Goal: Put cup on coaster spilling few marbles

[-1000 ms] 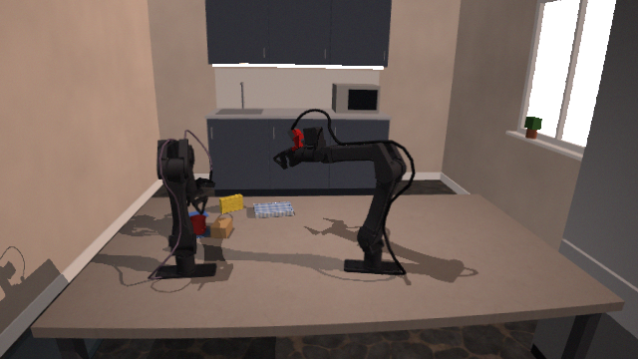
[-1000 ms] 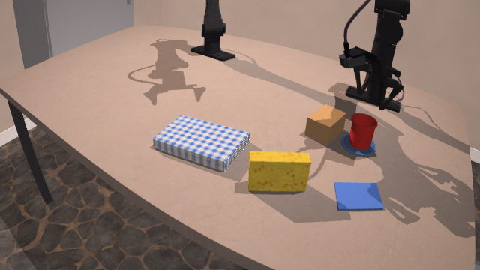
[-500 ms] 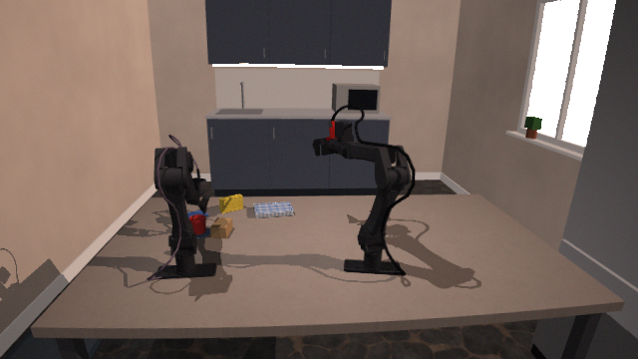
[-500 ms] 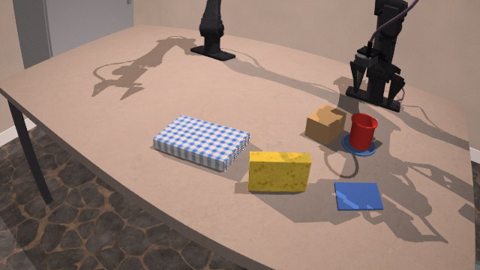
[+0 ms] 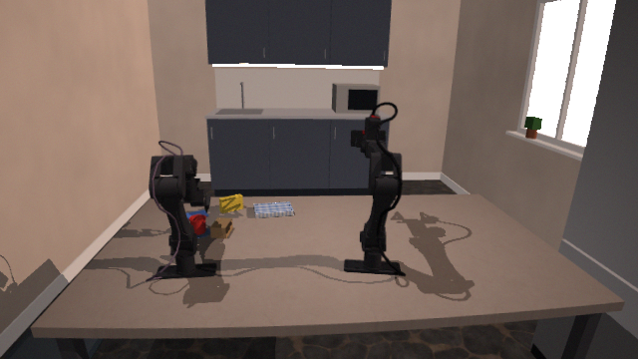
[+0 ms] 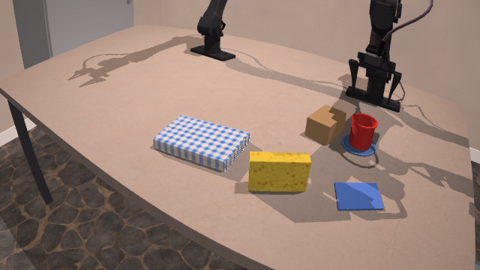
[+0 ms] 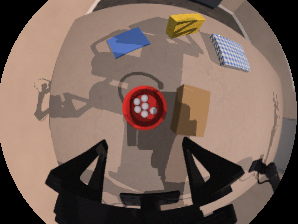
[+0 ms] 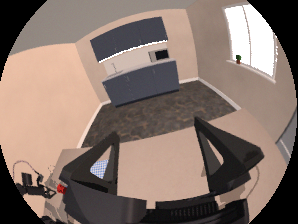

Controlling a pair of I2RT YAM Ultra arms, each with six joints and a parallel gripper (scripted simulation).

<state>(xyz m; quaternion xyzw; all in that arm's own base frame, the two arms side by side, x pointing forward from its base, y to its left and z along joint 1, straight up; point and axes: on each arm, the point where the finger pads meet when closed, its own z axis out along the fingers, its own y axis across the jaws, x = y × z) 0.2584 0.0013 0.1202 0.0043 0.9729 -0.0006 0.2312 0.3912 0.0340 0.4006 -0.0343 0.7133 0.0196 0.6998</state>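
The red cup (image 6: 363, 131) stands upright on the round blue coaster, whose rim shows all round the cup's base. In the left wrist view the cup (image 7: 145, 107) holds several white marbles. My left gripper (image 6: 374, 80) hangs open and empty above and behind the cup, apart from it; its open fingers show in the left wrist view (image 7: 147, 149). My right arm (image 5: 379, 199) is folded upright far from the cup. Its gripper (image 8: 158, 132) is open and empty and faces the kitchen.
A brown box (image 6: 325, 124) stands right beside the cup. A yellow sponge (image 6: 279, 171), a blue-checked folded cloth (image 6: 202, 142) and a flat blue square pad (image 6: 358, 196) lie near the table edge. No loose marbles show on the table.
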